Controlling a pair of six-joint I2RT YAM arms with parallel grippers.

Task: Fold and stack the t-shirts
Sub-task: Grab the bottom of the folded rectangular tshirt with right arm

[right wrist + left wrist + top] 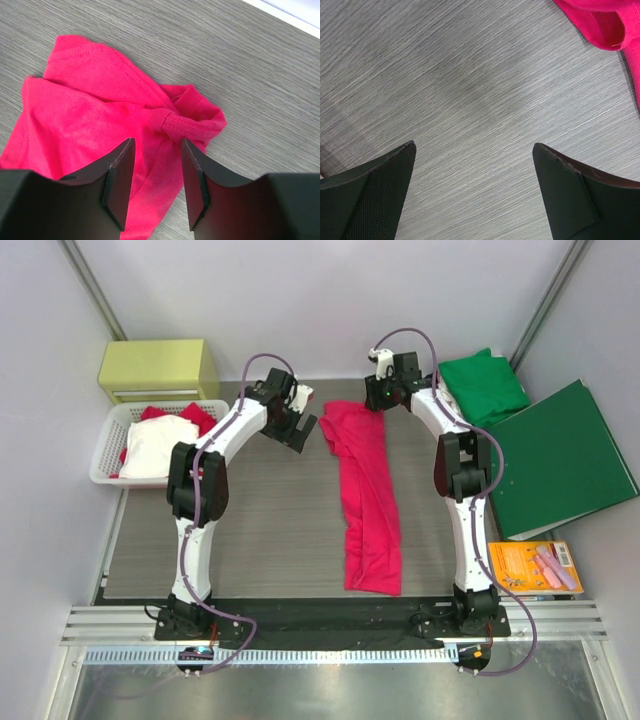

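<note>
A bright pinkish-red t-shirt lies as a long narrow strip down the middle of the table, its top end bunched. My right gripper hovers over that top end. In the right wrist view its jaws stand partly apart, straddling a twisted fold of the red shirt beside a hemmed edge. My left gripper is wide open over bare table, left of the shirt, whose corner shows at the upper right. A green t-shirt lies folded at the back right.
A white basket at the left holds a pale shirt and red cloth. Behind it stands a yellow box. A dark-green folder and an orange packet lie at the right edge.
</note>
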